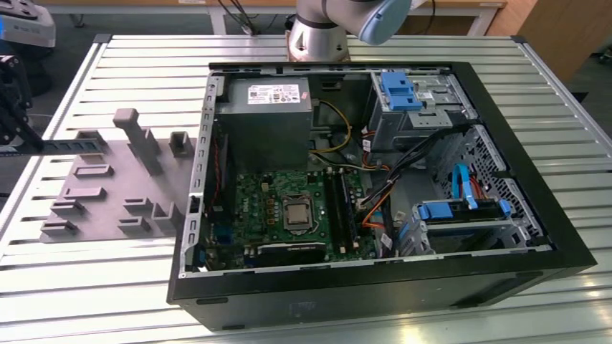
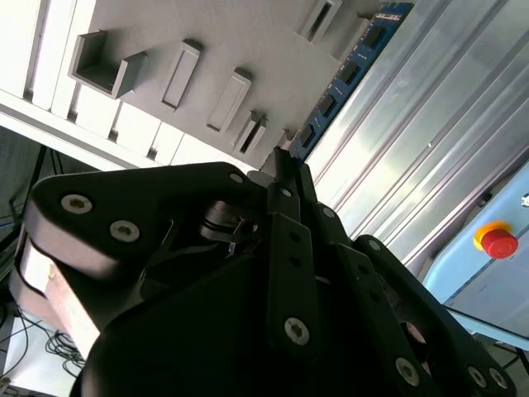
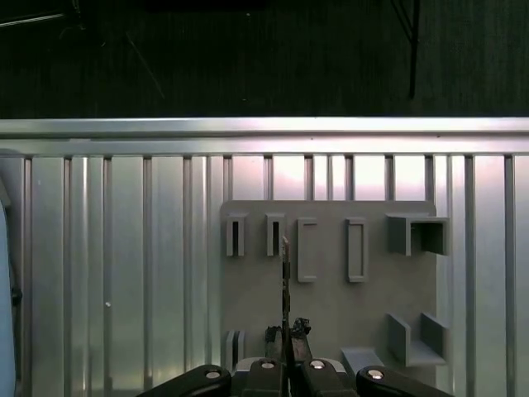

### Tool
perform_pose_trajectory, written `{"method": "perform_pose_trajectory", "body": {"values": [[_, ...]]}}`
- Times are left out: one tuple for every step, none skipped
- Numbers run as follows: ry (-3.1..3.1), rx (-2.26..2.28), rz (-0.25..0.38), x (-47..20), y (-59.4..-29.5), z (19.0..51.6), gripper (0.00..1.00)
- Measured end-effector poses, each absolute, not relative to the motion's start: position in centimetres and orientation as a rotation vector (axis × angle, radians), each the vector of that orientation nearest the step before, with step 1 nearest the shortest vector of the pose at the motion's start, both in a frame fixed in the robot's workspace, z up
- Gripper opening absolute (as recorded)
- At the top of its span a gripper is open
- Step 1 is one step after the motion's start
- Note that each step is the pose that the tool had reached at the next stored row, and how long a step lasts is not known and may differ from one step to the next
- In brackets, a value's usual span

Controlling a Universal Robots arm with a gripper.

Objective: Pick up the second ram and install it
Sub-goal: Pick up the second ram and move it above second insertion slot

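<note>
**While the jaws grip it near the middle, the second ram lies crosswise to them**

If you check the second wrist view, you'll find your gripper [image 2: 285, 165] closed tight on the second ram [image 2: 347, 70]. The jaws are drawn in until only the board's thickness parts them, and they hold the stick near its middle. The rest of the stick runs out on either side of the fingertips, crosswise to them. Its long axis lies across the gripper's pointing direction, and both its ends are free. One flat face shows there, a blue board with a row of dark chips.

In the first wrist view you see the same stick edge-on, as a thin dark line rising from between the jaws. It is seen against the grey tray [image 3: 331, 314], with its tip just beside one of the narrow slots.

In the exterior view the stick [image 1: 62, 145] lies nearly level at the exterior view's left. It reaches from the gripper at the frame's edge toward the tray, and one free end points toward the open computer case [image 1: 383, 287]. The stick is well apart from the case and from the green motherboard [image 1: 258, 208] inside it. Both tray and case sit on the slatted metal desk [image 1: 96, 287].
</note>
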State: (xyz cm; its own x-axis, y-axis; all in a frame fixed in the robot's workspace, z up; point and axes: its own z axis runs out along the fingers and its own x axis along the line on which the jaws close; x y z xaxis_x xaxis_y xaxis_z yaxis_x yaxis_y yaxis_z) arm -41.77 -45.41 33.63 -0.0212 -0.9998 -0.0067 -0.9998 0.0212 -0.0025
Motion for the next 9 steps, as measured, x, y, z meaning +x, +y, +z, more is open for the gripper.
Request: {"method": "perform_pose_trajectory", "body": {"values": [[2.24,-2.193,0.005,-41.77,-45.41,33.72,0.14],[2.24,-2.193,0.005,-41.77,-45.41,33.81,0.14],[2.24,-2.193,0.005,-41.77,-45.41,33.9,0.14],[2.24,-2.193,0.005,-41.77,-45.41,34.0,0.14],[2.24,-2.193,0.005,-41.78,-45.41,34.09,0.14],[2.24,-2.193,0.005,-41.77,-45.41,34.18,0.14],[2.24,-2.193,0.005,-41.78,-45.41,34.28,0.14],[2.24,-2.193,0.005,-41.77,-45.41,34.37,0.14],[2.24,-2.193,0.005,-41.77,-45.41,34.46,0.14]]}}
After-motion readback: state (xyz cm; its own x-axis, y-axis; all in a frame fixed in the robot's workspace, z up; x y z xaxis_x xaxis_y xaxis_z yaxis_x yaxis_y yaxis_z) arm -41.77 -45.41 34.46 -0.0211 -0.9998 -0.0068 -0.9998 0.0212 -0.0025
